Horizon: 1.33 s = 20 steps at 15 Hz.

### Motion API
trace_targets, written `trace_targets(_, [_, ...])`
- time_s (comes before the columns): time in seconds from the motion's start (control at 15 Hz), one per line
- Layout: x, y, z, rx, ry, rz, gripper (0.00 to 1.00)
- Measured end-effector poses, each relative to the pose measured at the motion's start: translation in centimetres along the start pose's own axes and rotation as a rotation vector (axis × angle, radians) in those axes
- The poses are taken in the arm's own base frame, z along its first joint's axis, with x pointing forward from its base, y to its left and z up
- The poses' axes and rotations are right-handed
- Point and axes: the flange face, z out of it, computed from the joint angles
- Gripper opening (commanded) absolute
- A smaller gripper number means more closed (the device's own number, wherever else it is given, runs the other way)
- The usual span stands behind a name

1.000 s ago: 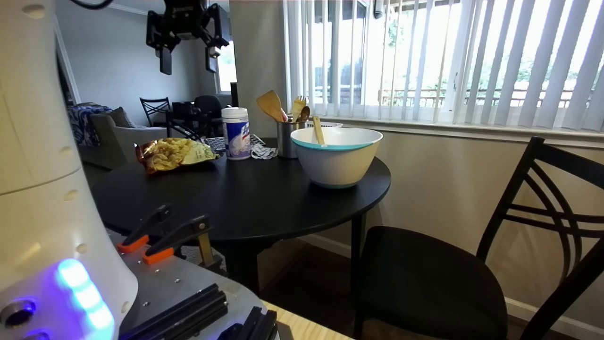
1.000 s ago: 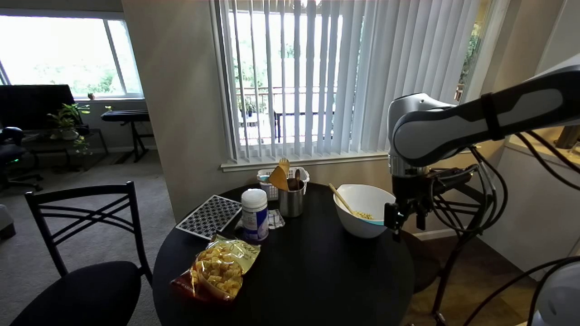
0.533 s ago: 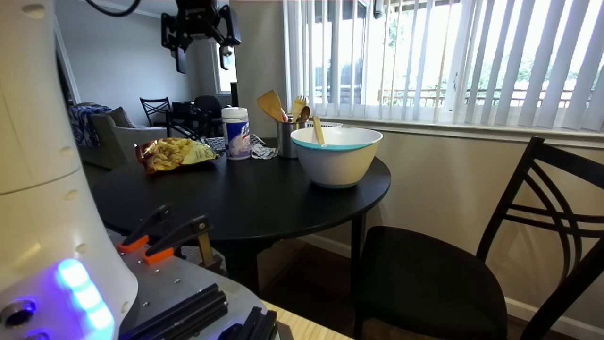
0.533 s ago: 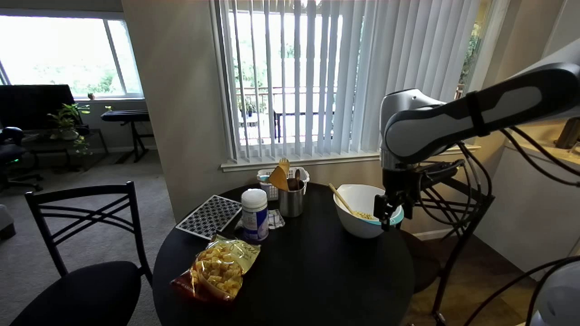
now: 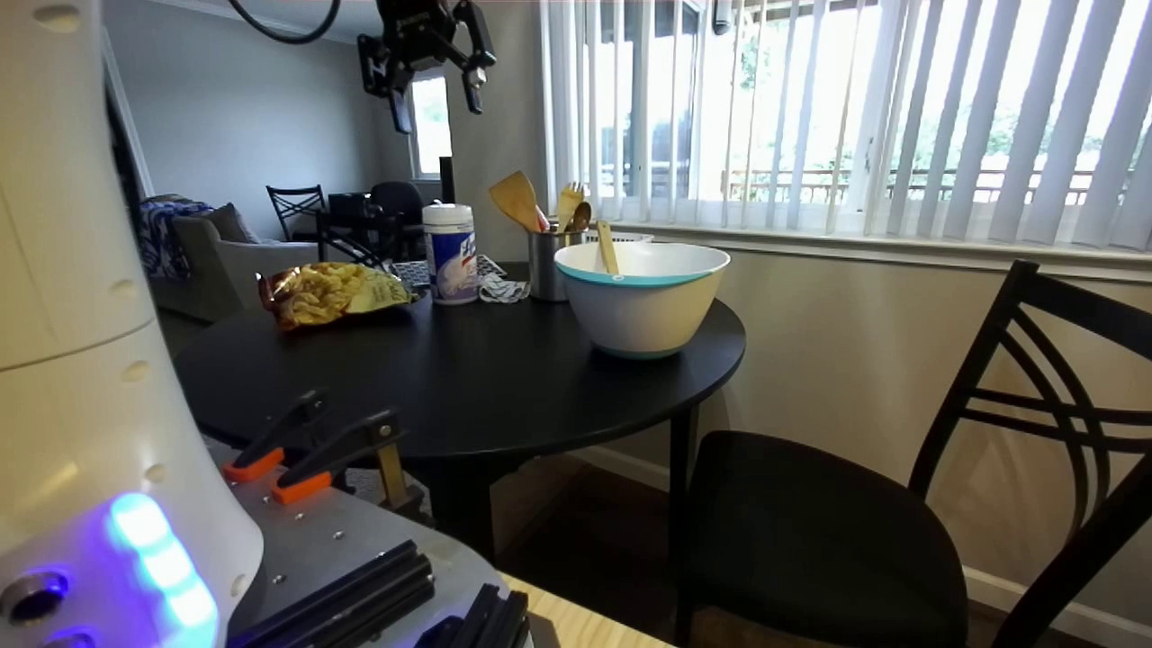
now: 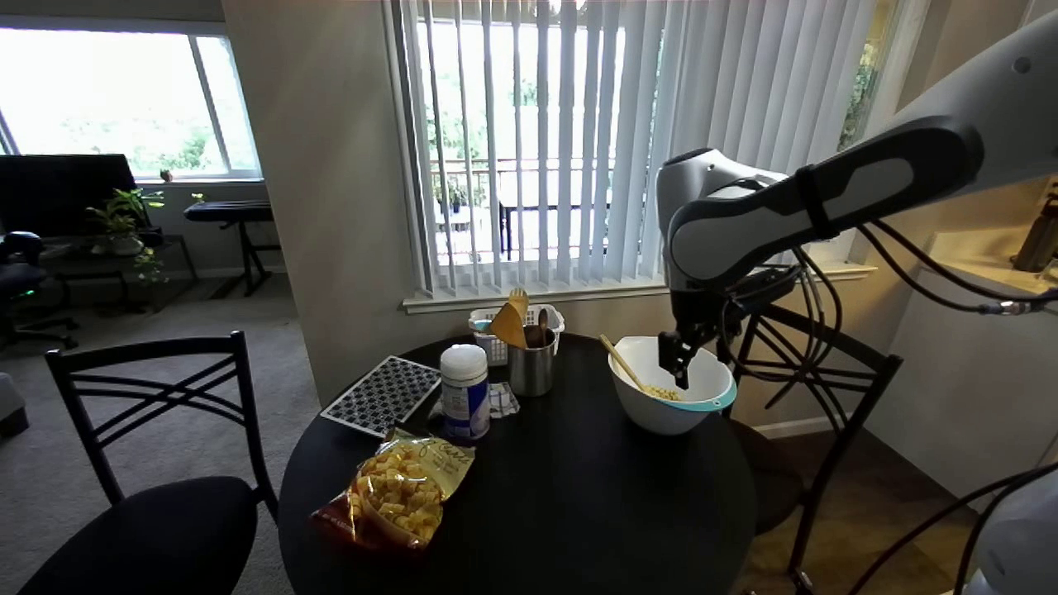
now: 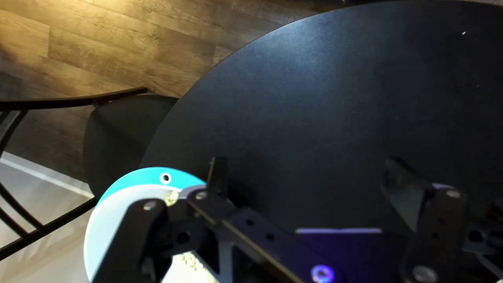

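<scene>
My gripper hangs high over the round black table, tilted, with its fingers spread and nothing between them. In the wrist view the gripper has bare table behind its gap. Nearest is a white bowl with a turquoise rim, partly covered by the left finger in that view. The bowl holds small yellowish pieces and a wooden-handled utensil. In that exterior view the gripper overlaps the bowl; contact is not apparent. An opened, shiny snack bag lies across the table.
A wipes canister and a metal holder with wooden utensils stand toward the back. Behind them is a white basket; a patterned board lies beside. Black chairs flank the table. Clamps sit by the robot base.
The gripper has swung over the table, rightward in one exterior picture and leftward toward the bowl in another, and has tilted. Its fingers stay spread. The objects on the table have not moved.
</scene>
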Motion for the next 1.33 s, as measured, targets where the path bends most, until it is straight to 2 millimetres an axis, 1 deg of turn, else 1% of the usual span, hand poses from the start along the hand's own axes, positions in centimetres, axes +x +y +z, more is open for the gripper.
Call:
trace_targets(0.2, [1.6, -0.2, -0.2, -0.075, 0.013, 0.048, 1.00])
trace_targets(0.4, [2.7, -0.4, 0.0, -0.116, 0.012, 0.077, 1.00])
trace_targets(0.67, [3.7, -0.4, 0.4, -0.143, 0.001, 0.101, 1.00])
trace_targets(0.93, [4.1, -0.6, 0.9, -0.142, -0.011, 0.100, 1.00])
trace_targets(1.13, [4.5, -0.6, 0.9, -0.143, -0.008, 0.114, 1.00])
trace_targets(1.27, [5.4, -0.5, 0.5, -0.154, 0.004, 0.117, 1.00])
trace_targets(1.33, [6.1, -0.4, 0.3, -0.159, 0.012, 0.115, 1.00])
